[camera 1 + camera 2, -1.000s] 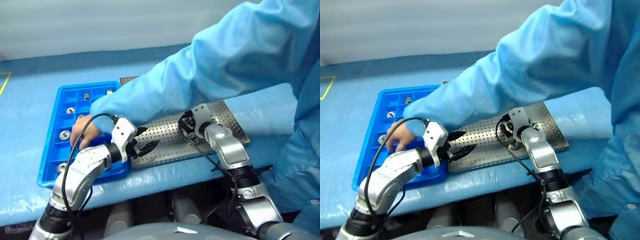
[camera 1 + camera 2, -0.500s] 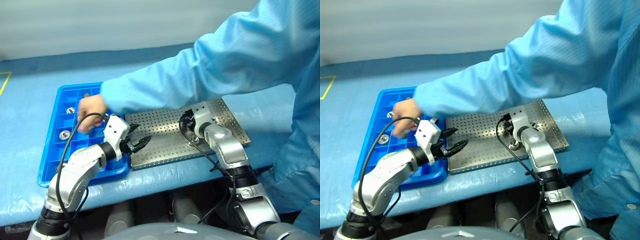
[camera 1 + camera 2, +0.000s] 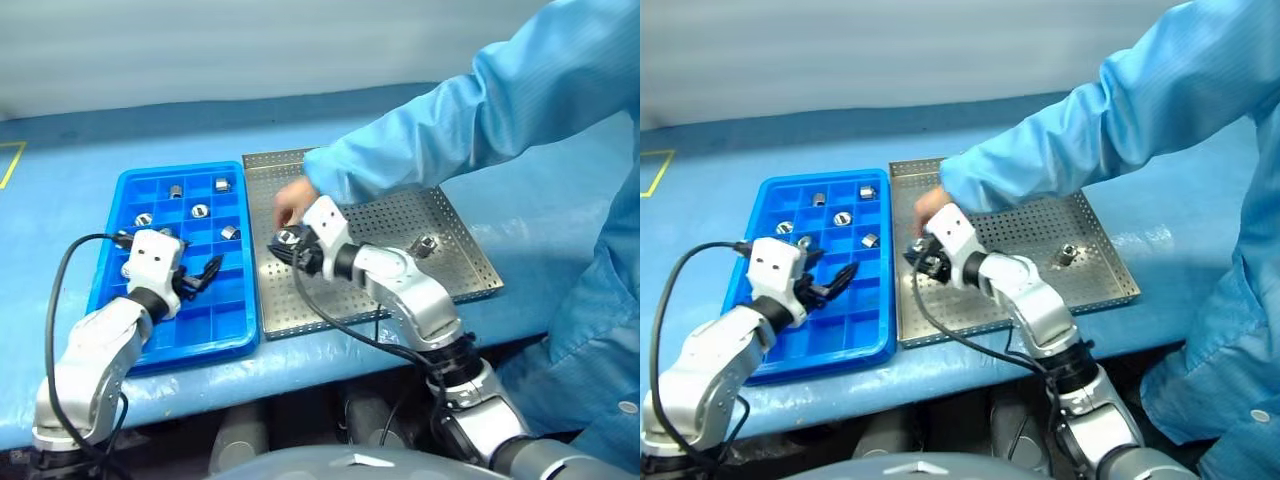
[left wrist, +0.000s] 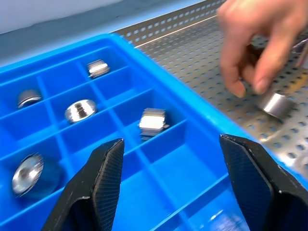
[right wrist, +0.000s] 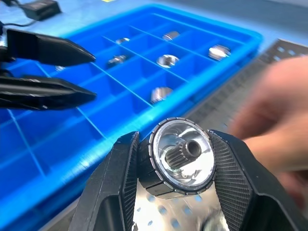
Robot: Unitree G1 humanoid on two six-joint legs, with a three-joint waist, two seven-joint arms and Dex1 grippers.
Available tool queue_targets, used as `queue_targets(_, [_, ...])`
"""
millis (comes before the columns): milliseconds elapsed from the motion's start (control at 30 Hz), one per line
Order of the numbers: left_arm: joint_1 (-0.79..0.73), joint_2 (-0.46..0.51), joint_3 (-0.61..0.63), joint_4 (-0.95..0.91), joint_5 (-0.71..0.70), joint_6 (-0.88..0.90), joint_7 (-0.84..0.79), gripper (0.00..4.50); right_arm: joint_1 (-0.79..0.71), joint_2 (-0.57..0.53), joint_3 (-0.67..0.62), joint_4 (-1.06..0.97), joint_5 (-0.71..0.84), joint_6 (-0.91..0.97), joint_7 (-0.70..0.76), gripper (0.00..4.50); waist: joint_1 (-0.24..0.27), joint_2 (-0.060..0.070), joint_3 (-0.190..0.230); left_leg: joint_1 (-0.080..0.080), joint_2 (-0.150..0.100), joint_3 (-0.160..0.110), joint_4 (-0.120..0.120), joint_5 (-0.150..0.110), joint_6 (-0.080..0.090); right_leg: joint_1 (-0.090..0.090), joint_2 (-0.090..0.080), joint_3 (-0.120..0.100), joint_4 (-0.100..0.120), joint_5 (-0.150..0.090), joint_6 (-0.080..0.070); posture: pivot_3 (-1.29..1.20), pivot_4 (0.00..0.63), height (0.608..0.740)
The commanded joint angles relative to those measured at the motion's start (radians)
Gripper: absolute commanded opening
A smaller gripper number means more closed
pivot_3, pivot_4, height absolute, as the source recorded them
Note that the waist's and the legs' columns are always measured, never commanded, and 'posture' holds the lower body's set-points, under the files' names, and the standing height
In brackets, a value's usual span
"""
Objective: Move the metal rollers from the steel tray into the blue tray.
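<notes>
My right claw is clamped on one metal roller, a finger pressing on each side of its ribbed rim. The roller's open end faces back toward my wrist camera, so I look straight down its bore at a small toothed hub; its axis runs roughly along the line of the fingers. From the head view this claw sits over the left part of the steel tray, just beside the blue tray. A person's hand hovers right behind it, reaching in from a light blue sleeve.

My left claw is spread wide and holds nothing; I see its two dark fingers apart over the blue tray's near compartments. In the head view it hangs above the middle of that tray.

Several rollers already lie in the far compartments of the blue tray, one per cell, such as one resting on its end with the hole up and another lying on its side. One roller remains alone on the right part of the steel tray, well apart from my claws. Both trays sit side by side on the blue counter.
</notes>
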Motion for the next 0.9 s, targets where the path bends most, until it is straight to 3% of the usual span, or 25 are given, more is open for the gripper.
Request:
queue_targets(33, [0.043,0.022,0.059,-0.071,0.027,0.013,0.022,3.46,-0.057,0.052,0.055,0.034,0.008,-0.054,0.04,1.87,0.004,0.0,0.0,0.0,0.0,0.0,0.0,0.0,0.0,0.0,0.0,0.0,0.0,0.0,0.0,0.04,0.15,0.74])
queue_targets(433, [0.182,-0.063,0.4,-0.152,0.003,0.019,0.115,3.46,-0.162,0.193,0.174,0.24,-0.005,-0.17,0.153,1.87,0.048,-0.001,0.0,0.0,0.001,-0.002,-0.003,0.0,-0.001,-0.001,-0.001,-0.005,0.0,-0.002,-0.004,0.17,0.15,0.74])
queue_targets(633, [0.272,-0.104,0.484,-0.26,-0.139,0.032,0.041,3.46,-0.239,0.288,0.156,0.422,-0.008,-0.253,0.18,1.87,0.079,-0.001,0.0,0.0,0.002,-0.003,-0.004,0.0,-0.001,-0.001,-0.002,-0.007,0.0,-0.003,-0.005,0.24,0.15,0.74])
queue_targets(900, [0.345,-0.132,0.541,-0.301,-0.168,0.032,0.077,3.46,-0.317,0.374,0.138,0.636,-0.01,-0.359,0.182,1.87,0.111,-0.003,-0.001,0.0,0.0,-0.003,-0.005,0.0,-0.002,0.0,-0.002,-0.01,-0.001,-0.004,-0.006,0.31,0.15,0.74])
